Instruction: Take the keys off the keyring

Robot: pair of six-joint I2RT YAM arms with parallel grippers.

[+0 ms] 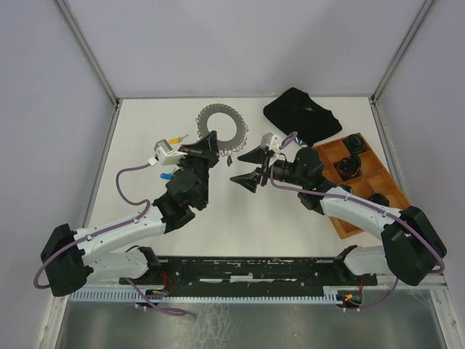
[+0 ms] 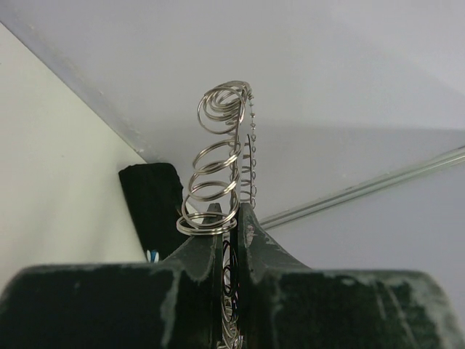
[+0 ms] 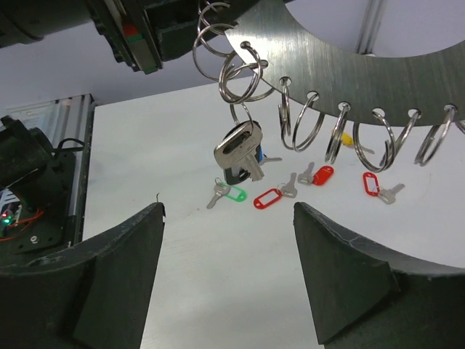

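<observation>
- The left tool (image 2: 234,218) is gripping the round, flat, silvery metal keyring (image 1: 221,129), which is fringed with small wire rings. Its jaws are almost closed on the rim, and it is holding the keyring up above the counter.
- The right tool (image 3: 229,240) is standing wide open just below the keyring, holding nothing.
- A silver key with a dark head (image 3: 240,149) is hanging from one wire ring.
- Small silver keys with green, red and yellow plastic heads (image 3: 267,198) are lying loose on the white counter (image 1: 240,225).
- Pale grey walls are enclosing the counter. A black folded cloth (image 1: 301,113) and a brown wooden tray with compartments (image 1: 328,154) are lying at the far right.
- The right wrist view is cutting off most of the keyring. The left wrist view is showing it only edge-on. From above, the arms are hiding most of the loose keys.
</observation>
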